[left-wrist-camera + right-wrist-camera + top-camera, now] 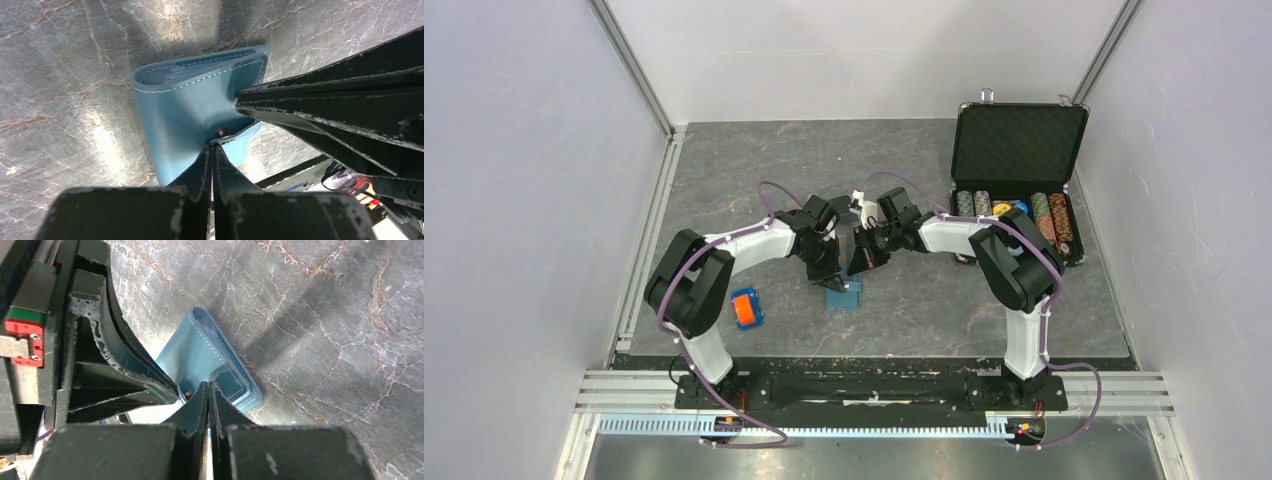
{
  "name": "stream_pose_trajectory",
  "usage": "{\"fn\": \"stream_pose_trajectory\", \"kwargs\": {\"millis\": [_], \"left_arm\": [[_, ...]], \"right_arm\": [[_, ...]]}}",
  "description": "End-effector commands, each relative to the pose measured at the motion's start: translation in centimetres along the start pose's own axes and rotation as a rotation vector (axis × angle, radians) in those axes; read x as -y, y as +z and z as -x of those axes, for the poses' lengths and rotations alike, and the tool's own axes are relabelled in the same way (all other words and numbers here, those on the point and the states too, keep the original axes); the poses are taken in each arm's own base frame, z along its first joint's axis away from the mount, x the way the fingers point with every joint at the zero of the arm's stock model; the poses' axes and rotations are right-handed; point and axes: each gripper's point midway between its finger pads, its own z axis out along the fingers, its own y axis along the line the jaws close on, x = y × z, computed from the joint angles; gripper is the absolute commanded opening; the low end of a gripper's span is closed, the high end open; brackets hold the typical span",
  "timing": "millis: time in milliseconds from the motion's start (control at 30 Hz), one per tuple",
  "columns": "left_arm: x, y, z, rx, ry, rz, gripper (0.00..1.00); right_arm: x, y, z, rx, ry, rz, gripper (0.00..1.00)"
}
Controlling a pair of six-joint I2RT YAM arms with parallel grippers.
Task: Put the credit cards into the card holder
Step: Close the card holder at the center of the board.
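Both arms meet mid-table (944,310) over the holder (190,105), which sits folded, well clear of the chip case (1019,150) and the orange-blue block (746,308). Left gripper (212,150) is clenched and looks to be pinching the holder's cover edge just beside the stud (220,132). Right gripper (207,387) is also clamped tight, tips at the tab (232,382); I can't tell if there's leather between them or if it's just pressing. The stud is bare, so the tab is unsnapped. No loose cards in any view. The mouth of the fold shows pale layers, but I can't tell cards from pockets. My read is that they're working the flap at the snap, either spreading the holder or closing it up; can't tell which. To do it well, I'd let the left be the anchor: hold the cover still, no lifting. The right should move only the tab, on a short arc about its stitched root, not a straight pull, or the whole holder drags across the table. The fingertips are nearly touching each other, so go slow and keep the paths apart. If it's closing, land the tab square on the stud and press straight down. If it's opening, get a real bite on the flap first; a fully closed jaw may have slipped off.
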Motion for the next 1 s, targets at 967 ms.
{"fn": "stream_pose_trajectory", "kwargs": {"millis": [967], "left_arm": [[0.3, -1.6, 2.3, 0.121, -0.013, 0.030, 0.02]], "right_arm": [[-4.2, -1.7, 0.3, 0.029, -0.087, 0.096, 0.00]]}}
